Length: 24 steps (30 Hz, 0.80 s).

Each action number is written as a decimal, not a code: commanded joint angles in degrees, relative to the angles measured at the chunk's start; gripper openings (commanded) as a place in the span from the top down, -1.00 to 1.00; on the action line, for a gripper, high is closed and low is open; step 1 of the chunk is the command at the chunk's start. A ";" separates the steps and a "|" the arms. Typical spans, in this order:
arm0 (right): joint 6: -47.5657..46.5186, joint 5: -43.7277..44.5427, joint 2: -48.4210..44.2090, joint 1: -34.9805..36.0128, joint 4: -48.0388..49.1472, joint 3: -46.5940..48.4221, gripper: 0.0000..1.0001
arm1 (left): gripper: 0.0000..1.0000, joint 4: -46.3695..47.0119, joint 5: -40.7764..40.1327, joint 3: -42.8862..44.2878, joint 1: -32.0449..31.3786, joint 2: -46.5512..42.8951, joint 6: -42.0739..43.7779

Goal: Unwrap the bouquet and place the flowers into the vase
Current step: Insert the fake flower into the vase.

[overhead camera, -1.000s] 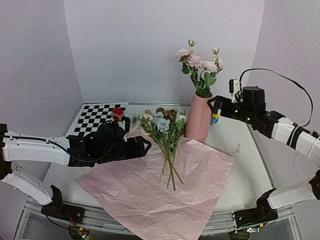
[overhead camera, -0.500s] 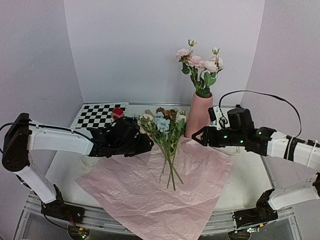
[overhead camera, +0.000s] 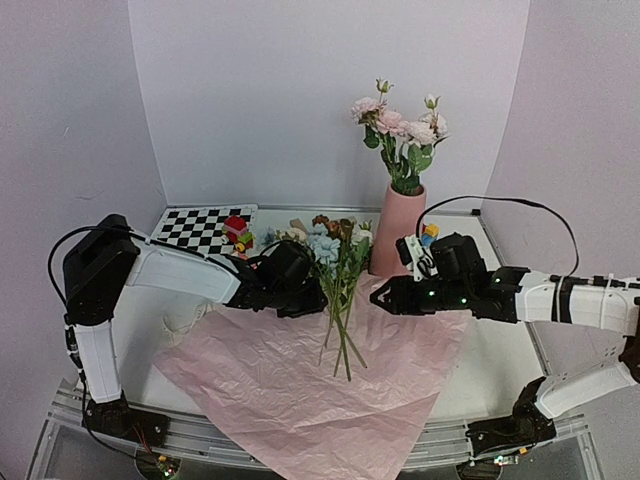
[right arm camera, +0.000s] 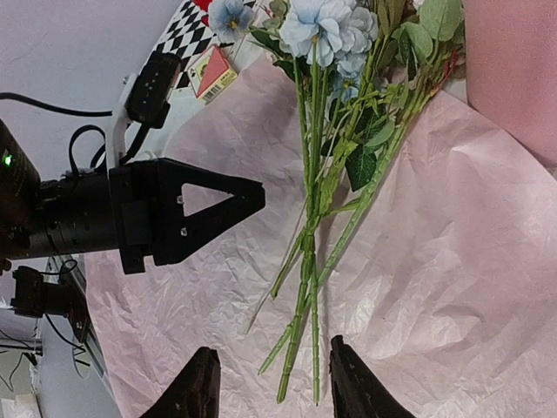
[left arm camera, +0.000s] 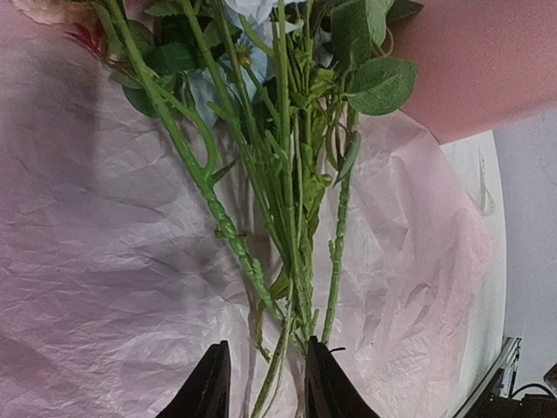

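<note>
Top external view, item one: loose bunch of green-stemmed artificial flowers with light blue, cream and rusty brown heads and green leaves, lying flat on an opened sheet of crinkled pink paper, heads toward the back wall, stem ends fanned toward the near edge. Item two: tall matte pink cylindrical vase, upright just beside the flower heads at the sheet's far right corner, holding a tuft of pale pink blooms. Item three: left gripper, low over the paper, jaws parted with one thin stem between the fingertips, not pinched as far as the wrist view shows. Item four: right gripper, facing it from the other side of the bunch, jaws also parted, stem ends lying between them. Step judged in hand: gathering the stems for the lift; the wrapping looks done with. Handling note: close low on the stems where they converge, catching several at once and none of the paper; stems look thin and springy and may splay. Raise heads-up, then feed the ends into the vase mouth gently, since a tall narrow vase could tip.
</note>
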 commanded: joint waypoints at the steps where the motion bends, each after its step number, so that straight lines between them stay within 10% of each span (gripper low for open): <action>1: 1.06 1.55 2.17 1.94 1.90 -0.21 0.20 | 0.39 1.64 3.20 3.99 0.49 2.25 1.99; 8: 1.67 3.09 2.61 3.33 1.97 -0.66 0.21 | 0.21 2.57 2.37 6.08 0.80 3.85 3.67; 24: 0.25 4.95 3.07 3.43 0.92 0.64 0.22 | 0.51 2.22 3.35 14.58 4.68 10.66 4.19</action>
